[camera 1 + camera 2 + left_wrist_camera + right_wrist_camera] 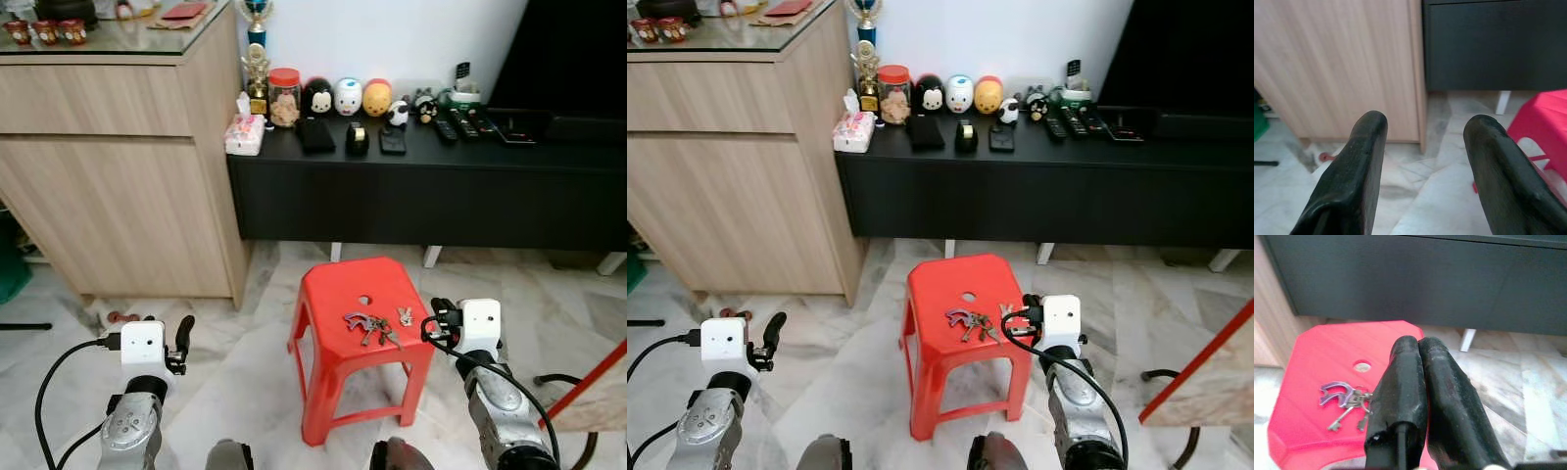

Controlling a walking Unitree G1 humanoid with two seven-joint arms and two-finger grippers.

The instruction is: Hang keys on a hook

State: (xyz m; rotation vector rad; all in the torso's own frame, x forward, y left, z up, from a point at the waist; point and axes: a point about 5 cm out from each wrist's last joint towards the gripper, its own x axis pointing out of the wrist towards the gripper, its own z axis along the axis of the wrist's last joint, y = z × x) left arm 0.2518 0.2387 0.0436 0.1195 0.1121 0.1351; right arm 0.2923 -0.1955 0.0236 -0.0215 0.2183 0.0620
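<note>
Red stool: we see a plastic stool (359,333) standing on the marble floor (245,362) in front of the black cabinet (431,186), low enough for our arms to reach its seat.
Keys: the bunch of keys (371,327) lies flat on the stool's seat, toward the side nearer our right arm, just in front of the small hole in the middle; nothing is holding it.
Right gripper: it (1418,350) hovers at the stool's right edge, just beside the keys, its fingers (1403,382) pressed together and empty. We judge it must spread them before it can pick the bunch up.
Left gripper: it (1422,132) hangs over the floor, well apart from the stool, with its fingers (1359,161) spread and nothing between them, so it looks idle.
Hook: we cannot make one out, so we judge the hanging place lies elsewhere.
Wooden cupboard: it (118,166) stands left of the black cabinet, whose tabletop carries toys and remotes.
</note>
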